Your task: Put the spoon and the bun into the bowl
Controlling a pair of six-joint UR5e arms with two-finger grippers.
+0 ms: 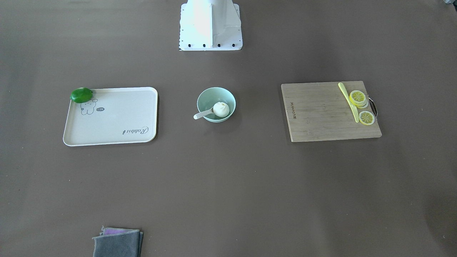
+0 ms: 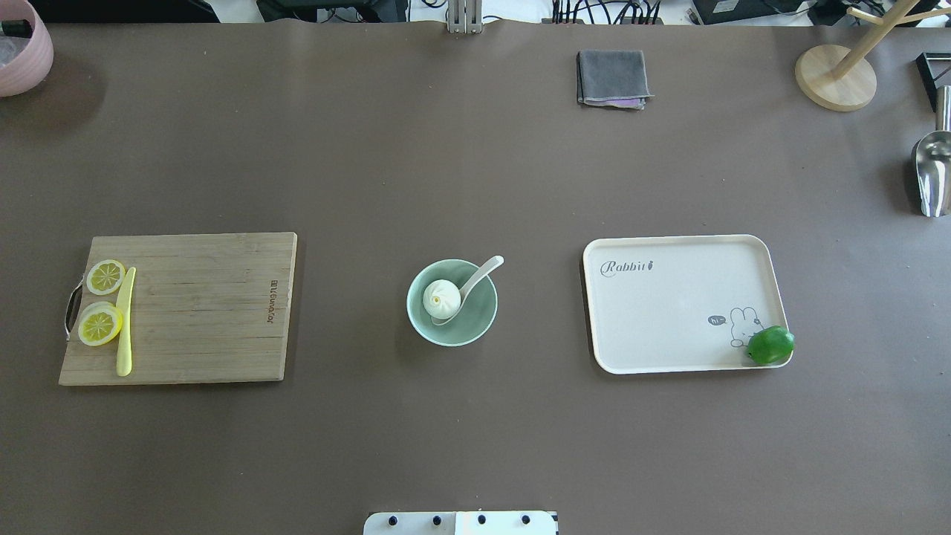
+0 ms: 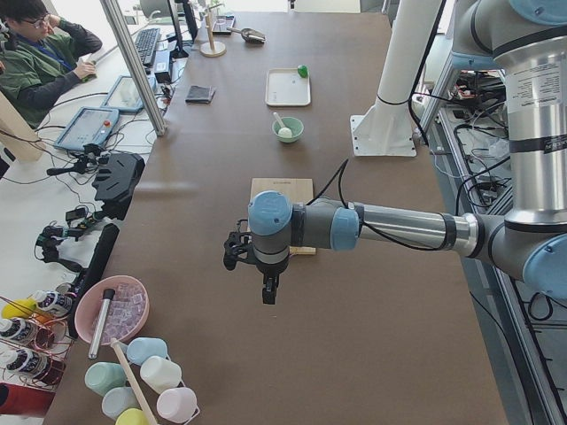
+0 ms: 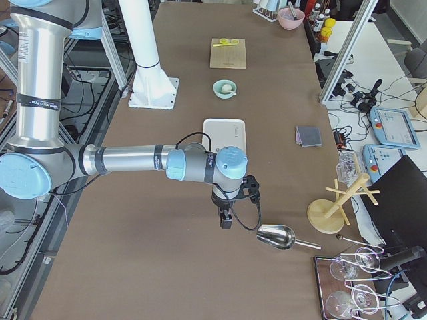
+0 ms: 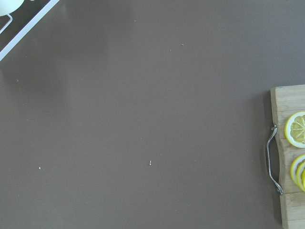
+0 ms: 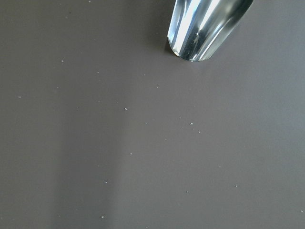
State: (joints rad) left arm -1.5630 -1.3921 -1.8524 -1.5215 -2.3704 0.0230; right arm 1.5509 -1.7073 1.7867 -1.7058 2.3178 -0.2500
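Note:
The pale mint-green bowl [image 2: 484,315] stands at the table's middle and also shows in the front view [image 1: 205,93]. The white pleated bun [image 2: 440,298] lies inside it. The white spoon [image 2: 483,270] rests with its scoop in the bowl beside the bun and its handle over the rim. My left gripper [image 3: 264,292] hangs above bare table beyond the cutting board, far from the bowl. My right gripper [image 4: 225,219] hangs above bare table near a metal scoop. Both show only in the side views, so I cannot tell whether they are open or shut.
A wooden cutting board [image 2: 200,312] with lemon slices [image 2: 100,325] and a yellow knife [image 2: 125,327] lies left of the bowl. A cream tray [image 2: 669,312] with a green lime [image 2: 770,345] lies to the right. A grey cloth [image 2: 611,77], metal scoop [image 2: 932,171] and wooden stand [image 2: 836,74] sit far back.

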